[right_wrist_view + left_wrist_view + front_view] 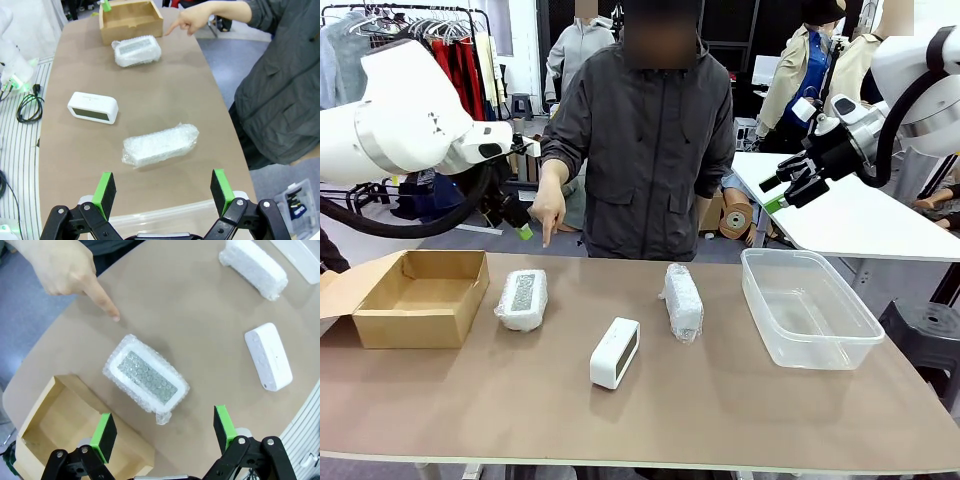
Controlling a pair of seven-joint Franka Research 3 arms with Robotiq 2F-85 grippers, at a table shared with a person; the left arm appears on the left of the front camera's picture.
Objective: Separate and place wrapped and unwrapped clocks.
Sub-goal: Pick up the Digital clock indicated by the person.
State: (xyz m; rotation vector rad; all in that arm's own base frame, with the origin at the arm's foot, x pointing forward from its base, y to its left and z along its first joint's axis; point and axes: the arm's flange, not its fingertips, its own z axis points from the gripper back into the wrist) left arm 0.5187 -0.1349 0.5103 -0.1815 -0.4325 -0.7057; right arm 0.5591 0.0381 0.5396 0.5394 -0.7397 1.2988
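Two bubble-wrapped clocks lie on the brown table: one (522,299) left of centre, also in the left wrist view (146,379) and the right wrist view (136,50), the other (683,300) right of centre (160,145) (254,267). The bare white clock (615,352) stands nearer the front (268,356) (93,107). My left gripper (166,432) is open, high above the left wrapped clock. My right gripper (163,190) (787,187) is open, raised over the tub's side. The person's hand (548,212) points down at the left wrapped clock (65,275).
An open brown cardboard box (423,296) sits at the table's left end. A large clear plastic tub (807,305) sits at the right. The person stands at the far edge. A white table (860,220) lies behind at the right.
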